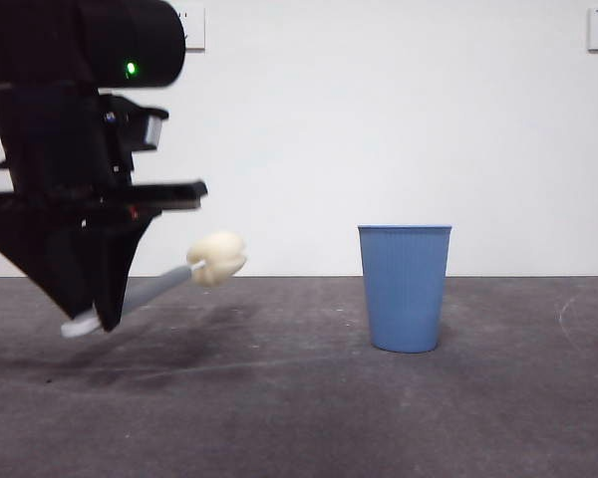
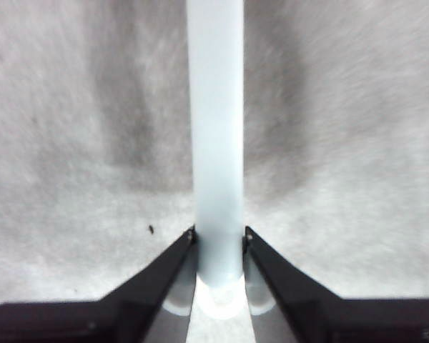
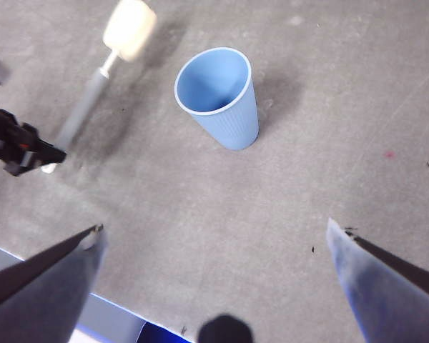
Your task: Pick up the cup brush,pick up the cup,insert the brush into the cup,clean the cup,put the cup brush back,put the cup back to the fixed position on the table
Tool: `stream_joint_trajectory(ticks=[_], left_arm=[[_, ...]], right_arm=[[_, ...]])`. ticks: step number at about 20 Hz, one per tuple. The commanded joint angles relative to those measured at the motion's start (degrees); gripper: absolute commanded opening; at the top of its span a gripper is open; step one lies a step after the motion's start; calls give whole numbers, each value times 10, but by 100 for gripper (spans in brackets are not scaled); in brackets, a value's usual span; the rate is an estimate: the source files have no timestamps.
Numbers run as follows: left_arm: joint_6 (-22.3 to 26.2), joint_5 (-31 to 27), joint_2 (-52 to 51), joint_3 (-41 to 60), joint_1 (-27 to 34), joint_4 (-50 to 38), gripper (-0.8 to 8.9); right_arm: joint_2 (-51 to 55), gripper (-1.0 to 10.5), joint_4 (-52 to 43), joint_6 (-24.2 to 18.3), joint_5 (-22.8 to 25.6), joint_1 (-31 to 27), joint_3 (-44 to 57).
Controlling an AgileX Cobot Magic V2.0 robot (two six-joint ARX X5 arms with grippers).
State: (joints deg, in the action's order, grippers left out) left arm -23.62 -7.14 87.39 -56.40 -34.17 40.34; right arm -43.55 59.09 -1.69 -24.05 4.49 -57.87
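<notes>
Two pincers: left pincer pinches the brush near its handle end, head tilted up off the bench, right pincer spread, high over the bench; end-grip may let the brush swivel.

Cup brush left of cup
</notes>
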Motion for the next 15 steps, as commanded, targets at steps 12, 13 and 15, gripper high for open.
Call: stream_joint_trajectory(ticks=[12, 13, 15], left_arm=[[102, 0, -254, 4, 2, 57, -9], [103, 0, -264, 4, 2, 66, -9], [110, 0, -277, 4, 2, 83, -9]], right_arm=[[-94, 595, -339, 59, -77, 44, 207], [-101, 595, -378, 68, -74, 51, 230], [-118, 595, -445, 79, -68, 65, 271]])
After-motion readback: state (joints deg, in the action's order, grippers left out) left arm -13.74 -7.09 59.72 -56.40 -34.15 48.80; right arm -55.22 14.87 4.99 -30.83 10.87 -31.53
